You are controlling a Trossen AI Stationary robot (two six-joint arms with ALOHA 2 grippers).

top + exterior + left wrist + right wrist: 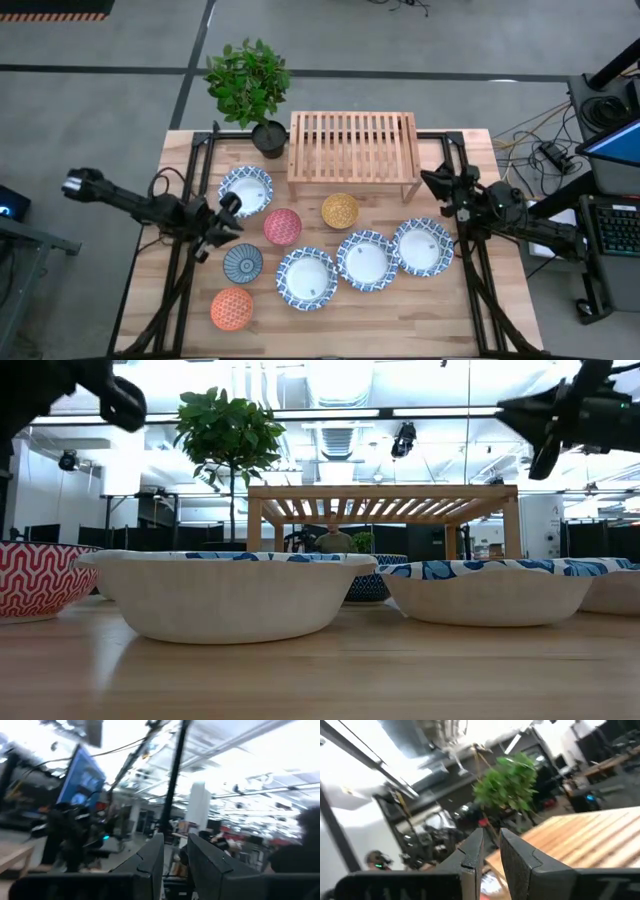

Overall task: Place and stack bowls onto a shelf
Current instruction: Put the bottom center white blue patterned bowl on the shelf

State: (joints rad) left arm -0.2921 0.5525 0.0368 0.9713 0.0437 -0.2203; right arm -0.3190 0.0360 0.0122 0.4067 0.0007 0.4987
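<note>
Four wide blue-white rimmed bowls rest on their bases on the table: one (245, 190) near the left gripper and three (306, 277) (367, 260) (423, 246) in a row toward the near edge. The smaller red (283, 226), yellow (340, 210), teal (243, 263) and orange (231, 308) bowls stand among them. The slatted wooden shelf (352, 147) stands at the far edge, with nothing on top. My left gripper (228, 210) hovers slightly open between the far-left wide bowl and the teal bowl. My right gripper (432, 185) hovers slightly open beside the shelf's right end. Both hold nothing and sit high in the low view (120, 400) (545, 420).
A leafy plant (250, 85) in a black pot (270, 138) stands at the shelf's far-left corner. Black frame rails (195, 170) run along both table sides. A strip of bare wood (400, 320) lies along the near edge, in front of the bowls.
</note>
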